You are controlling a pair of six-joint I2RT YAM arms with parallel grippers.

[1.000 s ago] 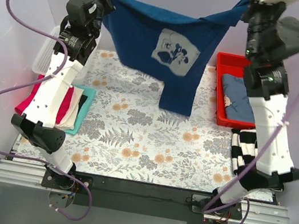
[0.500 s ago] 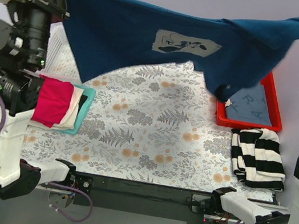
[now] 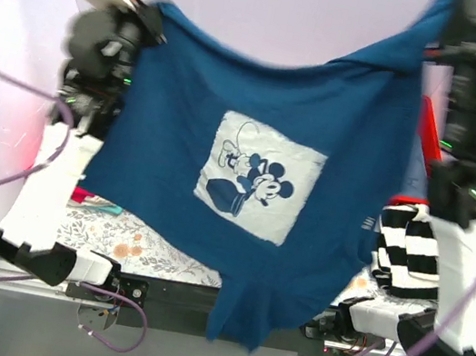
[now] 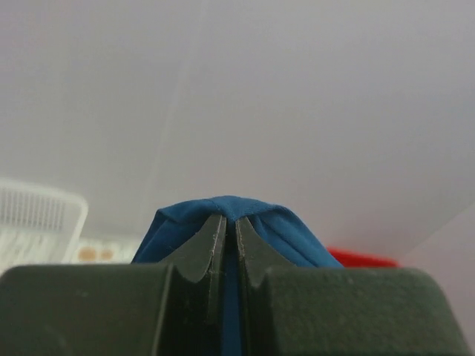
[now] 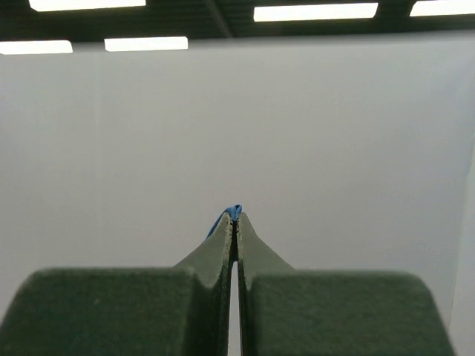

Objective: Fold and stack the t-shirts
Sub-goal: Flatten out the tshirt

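The left end effector (image 4: 228,222) is clamped tight on a fold of the navy t-shirt (image 3: 338,131). In the left wrist view, blue cloth bulges over and around both of its tips. The right end effector (image 5: 235,217) is also pressed closed, with only a sliver of blue fabric pinched at its very tip.

Both are raised high above the floral surface (image 3: 146,252) and held well apart. The shirt hangs stretched between them as a wide sheet, its top edge sagging in the middle. The pale-blue square print (image 3: 261,177) with the cartoon mouse faces the overhead camera, below the two end effectors and roughly midway between them. A loose flap of the shirt dangles lowest, over the near edge of the surface.

Below the left end effector, a bit of the folded tees (image 3: 91,199), red-pink and teal, peeks from under the shirt's lower edge. Below the right end effector, a black-and-white striped garment (image 3: 409,254) lies on the surface, partly covered by the shirt. A white basket (image 4: 37,215) shows beyond the left end effector.
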